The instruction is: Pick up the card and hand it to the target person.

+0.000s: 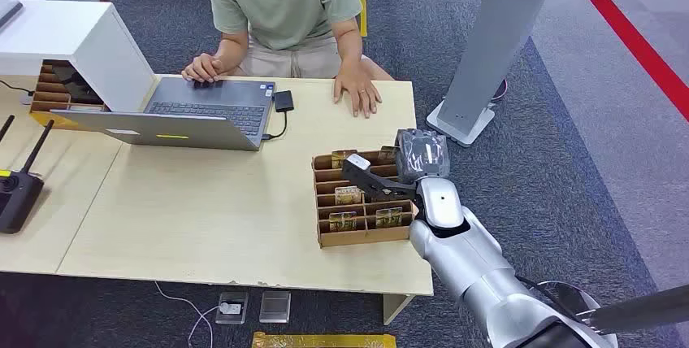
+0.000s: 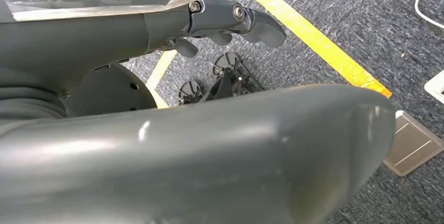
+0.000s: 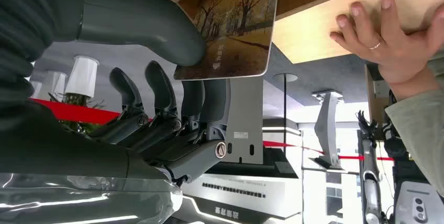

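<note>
The right hand (image 3: pixel 157 77) pinches a glossy tree-printed card (image 3: pixel 230 22) between thumb and fingers (image 3: pixel 157 93) (left-hand fingers: open and empty). Held only near its edge, the card could slip during the handover.

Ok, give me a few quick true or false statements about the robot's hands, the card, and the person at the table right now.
1. The right hand pinches a card with a tree picture. True.
2. The laptop is shut. False: it is open.
3. The person's hands rest on the table. True.
4. The left hand holds a card. False: it holds nothing and hangs above the floor.
5. The card box sits beside the laptop's left. False: it is toward the robot's right.
</note>
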Motion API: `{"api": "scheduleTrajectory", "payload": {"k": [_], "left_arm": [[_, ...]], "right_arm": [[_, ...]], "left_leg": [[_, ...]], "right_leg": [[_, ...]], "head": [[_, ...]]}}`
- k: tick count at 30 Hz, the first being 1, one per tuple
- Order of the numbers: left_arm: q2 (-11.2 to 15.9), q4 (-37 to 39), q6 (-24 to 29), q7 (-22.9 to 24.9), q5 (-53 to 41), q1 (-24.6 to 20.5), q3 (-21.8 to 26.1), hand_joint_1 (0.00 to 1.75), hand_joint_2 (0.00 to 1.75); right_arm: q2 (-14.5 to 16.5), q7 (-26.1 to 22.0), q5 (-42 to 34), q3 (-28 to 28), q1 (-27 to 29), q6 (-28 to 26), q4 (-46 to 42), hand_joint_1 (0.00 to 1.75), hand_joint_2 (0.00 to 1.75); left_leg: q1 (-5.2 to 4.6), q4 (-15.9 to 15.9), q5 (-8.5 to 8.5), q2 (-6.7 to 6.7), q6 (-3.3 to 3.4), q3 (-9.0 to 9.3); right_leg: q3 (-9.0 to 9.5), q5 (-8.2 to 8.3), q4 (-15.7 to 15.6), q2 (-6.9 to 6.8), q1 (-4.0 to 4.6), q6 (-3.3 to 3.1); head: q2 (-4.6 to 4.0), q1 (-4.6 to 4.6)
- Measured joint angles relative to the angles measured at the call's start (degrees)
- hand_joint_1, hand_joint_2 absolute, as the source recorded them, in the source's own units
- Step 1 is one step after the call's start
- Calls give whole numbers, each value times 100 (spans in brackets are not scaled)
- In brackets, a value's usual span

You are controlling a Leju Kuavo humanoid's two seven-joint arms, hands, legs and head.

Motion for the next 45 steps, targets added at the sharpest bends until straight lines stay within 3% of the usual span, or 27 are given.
{"api": "scheduleTrajectory", "payload": {"k": [10, 19, 24, 31, 39, 45], "left_arm": [[2, -2, -23, 0, 0, 2, 0, 0, 0], [2, -7, -92, -22, 38, 6, 0, 0, 0], [2, -32, -156, -41, 71, 15, 0, 0, 0], [2, -82, -251, -46, 115, 36, 0, 0, 0], [1, -109, -228, -29, 100, 39, 0, 0, 0], [2, -109, -84, 1, -108, 33, 0, 0, 0]], "right_arm": [[0, -77, 62, -67, 2, -158, 0, 155, 175], [-14, -312, 69, -111, 6, -522, -139, 172, 175], [-77, -747, 150, -196, 31, -704, -674, 172, 175], [-183, -992, 388, -229, 104, -378, -1921, 151, 175], [-244, -1165, 481, -212, 130, -51, -3046, 153, 175], [-144, -1303, 483, -163, 6, -120, -3201, 154, 175]], "left_leg": [[0, 0, 0, 0, 0, 0], [0, 0, 0, 1, 0, 0], [0, 0, 0, 2, 0, 0], [0, 0, 0, 4, 0, 0], [0, 0, 0, 4, 0, 0], [0, 0, 0, 3, 0, -1]], "right_leg": [[0, 0, 0, 0, 0, 0], [0, 0, 0, 0, 0, 0], [-1, 0, 0, 2, 0, 0], [-2, 0, 0, 4, 0, 0], [0, 0, 0, 4, 0, 0], [1, 0, 1, 3, 0, 0]], "head": [[0, 0], [2, -1], [1, 0], [1, 1], [1, -1], [1, -1]]}}
